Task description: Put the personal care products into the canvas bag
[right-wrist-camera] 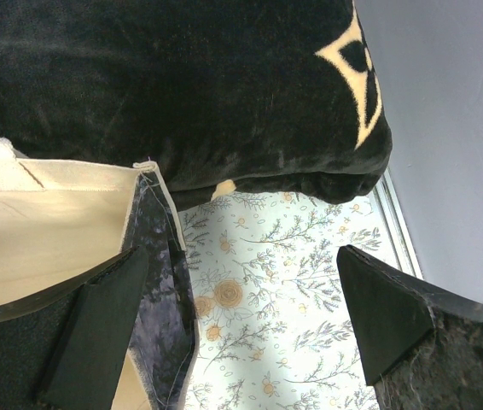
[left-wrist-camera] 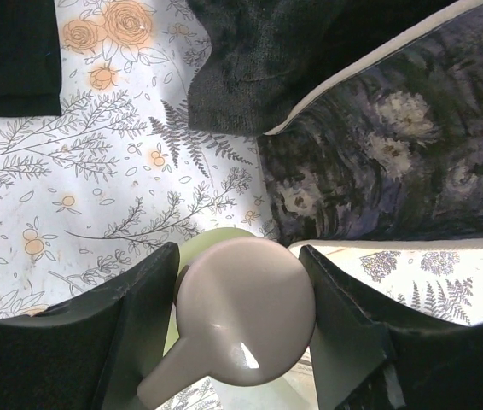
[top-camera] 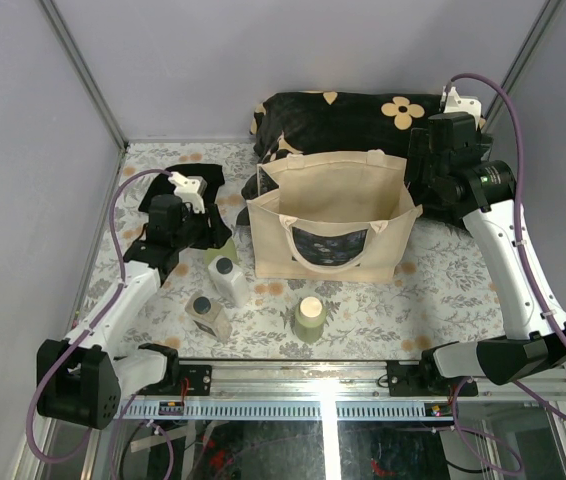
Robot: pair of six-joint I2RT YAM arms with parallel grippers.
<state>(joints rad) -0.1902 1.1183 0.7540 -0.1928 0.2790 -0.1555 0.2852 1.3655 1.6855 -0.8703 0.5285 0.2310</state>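
The beige canvas bag (top-camera: 333, 200) stands open in the middle, its floral panel facing front. My left gripper (top-camera: 203, 232) (left-wrist-camera: 237, 252) has its jaws against both sides of the beige round cap of a pale green bottle (left-wrist-camera: 246, 312), just left of the bag (left-wrist-camera: 395, 171). A white bottle with a dark cap (top-camera: 228, 280), a squat clear-tan bottle (top-camera: 206, 315) and a second pale green bottle (top-camera: 309, 318) stand on the table in front. My right gripper (top-camera: 423, 200) (right-wrist-camera: 241, 256) is open at the bag's right edge (right-wrist-camera: 152, 282), holding nothing.
A black cushion with beige flowers (top-camera: 353, 120) (right-wrist-camera: 182, 85) lies behind the bag. A black cloth (top-camera: 178, 195) (left-wrist-camera: 11, 51) lies behind my left arm. The floral tablecloth (top-camera: 443, 290) covers the table, with walls on the left, right and back.
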